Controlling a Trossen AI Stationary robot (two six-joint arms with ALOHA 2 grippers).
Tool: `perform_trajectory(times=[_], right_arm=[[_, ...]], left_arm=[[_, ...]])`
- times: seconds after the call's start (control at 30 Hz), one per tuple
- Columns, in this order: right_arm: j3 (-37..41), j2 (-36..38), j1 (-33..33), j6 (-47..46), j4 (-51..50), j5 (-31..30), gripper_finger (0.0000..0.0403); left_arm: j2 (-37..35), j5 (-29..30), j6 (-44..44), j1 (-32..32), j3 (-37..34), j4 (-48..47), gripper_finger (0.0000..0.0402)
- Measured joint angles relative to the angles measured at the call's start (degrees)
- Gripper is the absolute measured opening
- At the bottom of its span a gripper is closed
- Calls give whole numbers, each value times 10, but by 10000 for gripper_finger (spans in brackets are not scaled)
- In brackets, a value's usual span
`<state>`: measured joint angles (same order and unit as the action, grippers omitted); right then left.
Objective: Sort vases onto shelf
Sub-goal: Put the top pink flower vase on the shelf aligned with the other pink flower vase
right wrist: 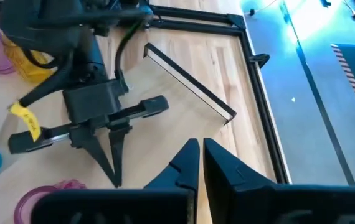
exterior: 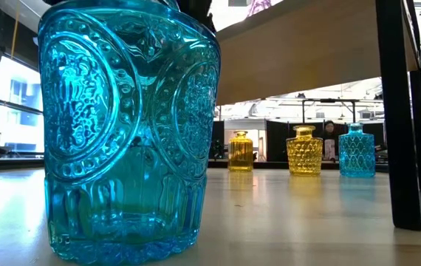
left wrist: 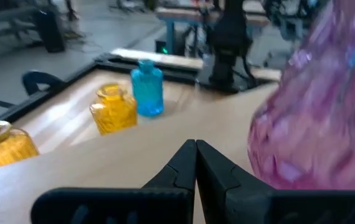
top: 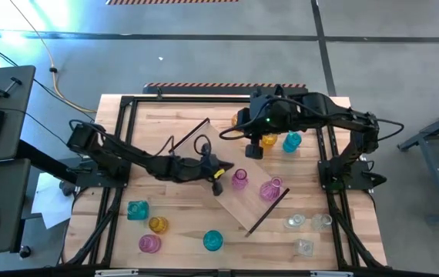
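Standing nearest the table's front edge: a teal vase (top: 213, 241), a pink vase (top: 149, 244), an amber vase (top: 158, 225) and a square teal vase (top: 137, 209) on the left side; three clear vases (top: 304, 225) grouped at the front right; none of these on the shelf (top: 227, 158).
Shelf lies diagonally across mid-table, dark end pieces at its far-left and near-right ends; two pink vases (top: 255, 185) stand upright on its near-right half.
Left gripper (top: 221, 165) over the shelf's middle, just beside the nearer-centre pink vase; fingers pressed together tip to tip in the left wrist view, holding nothing; the pink glass fills that view's edge close by.
Right gripper (top: 231, 132) over the shelf's far edge, arm reaching in from the right; fingers closed against each other in the right wrist view, nothing between them.
Farther back, beyond the shelf on the right: two amber vases (top: 259, 143) and a teal bottle vase (top: 291, 141) on the tabletop, close together, upright; the low view shows them in a row under the shelf board.
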<state>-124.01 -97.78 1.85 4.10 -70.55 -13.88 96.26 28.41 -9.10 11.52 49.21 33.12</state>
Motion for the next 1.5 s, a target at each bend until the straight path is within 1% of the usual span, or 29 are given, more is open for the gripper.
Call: perform_trajectory(times=[0.13,0.3,0.47,0.73,1.03,1.3,1.47,1.5], right_arm=[[0,0,0,3,-1,-22,1],[0,0,0,8,-5,-23,0],[0,0,1,9,-4,-23,0],[0,0,16,4,-4,-23,0],[0,0,21,-6,-4,-23,0],[0,0,21,-6,-4,-24,0],[0,0,21,-6,-4,-24,0],[0,0,21,-6,-4,-24,0]], left_arm=[[20,33,-13,14,0,43,0],[32,89,-18,33,6,48,0],[45,97,-24,37,16,64,0],[61,36,-28,39,17,80,0],[61,-24,-28,45,17,104,0],[61,-31,-28,54,17,106,0],[61,-72,-33,55,30,103,0],[61,-73,-33,57,35,102,0]])
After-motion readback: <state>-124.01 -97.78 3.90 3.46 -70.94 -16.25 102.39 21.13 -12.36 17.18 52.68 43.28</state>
